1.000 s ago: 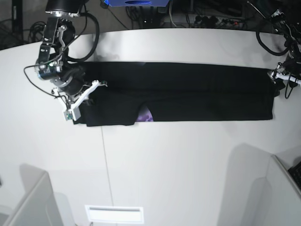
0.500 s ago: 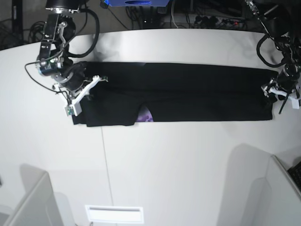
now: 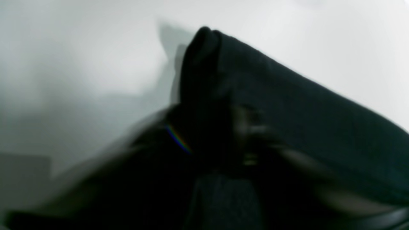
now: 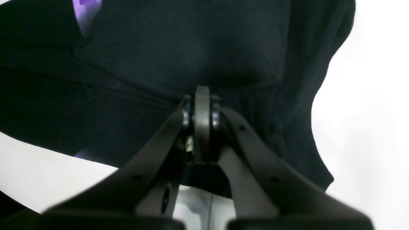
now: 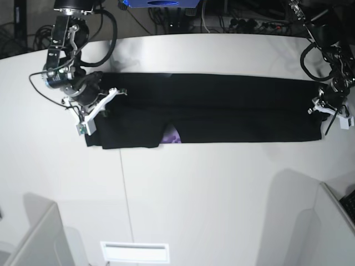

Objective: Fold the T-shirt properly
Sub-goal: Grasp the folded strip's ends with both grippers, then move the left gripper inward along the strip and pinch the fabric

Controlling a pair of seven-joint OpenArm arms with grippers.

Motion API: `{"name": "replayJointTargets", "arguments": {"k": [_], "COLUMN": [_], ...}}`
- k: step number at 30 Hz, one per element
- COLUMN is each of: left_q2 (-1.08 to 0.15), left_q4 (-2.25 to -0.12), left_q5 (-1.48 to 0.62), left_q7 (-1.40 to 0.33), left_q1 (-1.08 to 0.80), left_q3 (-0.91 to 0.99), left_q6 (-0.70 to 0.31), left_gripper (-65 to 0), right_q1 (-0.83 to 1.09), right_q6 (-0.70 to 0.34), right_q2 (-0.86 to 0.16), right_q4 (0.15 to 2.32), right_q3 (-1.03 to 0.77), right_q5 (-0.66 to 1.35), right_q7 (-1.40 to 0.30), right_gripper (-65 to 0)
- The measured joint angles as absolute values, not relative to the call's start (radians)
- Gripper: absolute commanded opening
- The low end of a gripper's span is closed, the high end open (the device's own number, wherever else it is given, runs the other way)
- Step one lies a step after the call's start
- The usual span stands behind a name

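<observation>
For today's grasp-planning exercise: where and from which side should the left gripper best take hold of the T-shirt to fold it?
Probably the T-shirt's short end edge beside the left gripper, approached from outside that end: the shirt lies in a long flat band, so only its edges offer layers to pinch.

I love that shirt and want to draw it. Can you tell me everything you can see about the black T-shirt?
The T-shirt is black, soft-looking cloth, folded into one long flat band across the white table. A small patch of purple print peeks out at its near edge. One end looks wider, with a flap hanging lower. The right gripper is shut, hovering empty above the cloth at that end. The left gripper sits at the other end, where the cloth bunches up; its view is too blurry to tell if it grips.
</observation>
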State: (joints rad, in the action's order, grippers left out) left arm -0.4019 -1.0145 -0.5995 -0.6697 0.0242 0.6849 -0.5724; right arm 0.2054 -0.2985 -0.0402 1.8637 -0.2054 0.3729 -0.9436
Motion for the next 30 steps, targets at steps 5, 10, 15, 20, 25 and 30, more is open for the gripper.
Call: {"name": "replayJointTargets", "arguments": {"k": [5, 10, 15, 20, 25, 30], "left_q2": [-0.402, -0.427, -0.435, -0.437, -0.431, -0.387], "left_q4": [-1.013, -1.017, -1.085, -1.214, -1.354, -1.478], "left_q5": [-0.601, -0.585, -0.577, -0.580, -0.577, -0.576], "left_q7": [-0.673, -0.696, -0.703, -0.703, -0.706, -0.707], "left_q1": [0.020, 0.025, 0.014, -0.035, -0.107, -0.172], "left_q3": [0.686, 0.687, 0.690, 0.688, 0.689, 0.682], "left_q6": [-0.572, -0.572, -0.558, -0.562, -0.558, -0.554], "left_gripper": [-65.0, -65.0, -65.0, -65.0, -65.0, -65.0], "right_q1": [0.226, 0.244, 0.245, 0.247, 0.245, 0.242], "right_q6": [-0.299, -0.299, -0.299, -0.299, -0.297, -0.297], "right_q2": [-0.040, -0.039, -0.038, -0.015, -0.025, -0.022], "right_q4": [1.864, 1.865, 1.865, 1.865, 1.865, 1.865], "right_q3": [-0.210, -0.212, -0.214, -0.275, -0.344, -0.343], "right_q5": [0.374, 0.376, 0.377, 0.497, 0.566, 0.570], "right_q7": [-0.942, -0.943, -0.943, -0.943, -0.945, -0.943], "right_gripper": [-65.0, -65.0, -65.0, -65.0, -65.0, -65.0]}}
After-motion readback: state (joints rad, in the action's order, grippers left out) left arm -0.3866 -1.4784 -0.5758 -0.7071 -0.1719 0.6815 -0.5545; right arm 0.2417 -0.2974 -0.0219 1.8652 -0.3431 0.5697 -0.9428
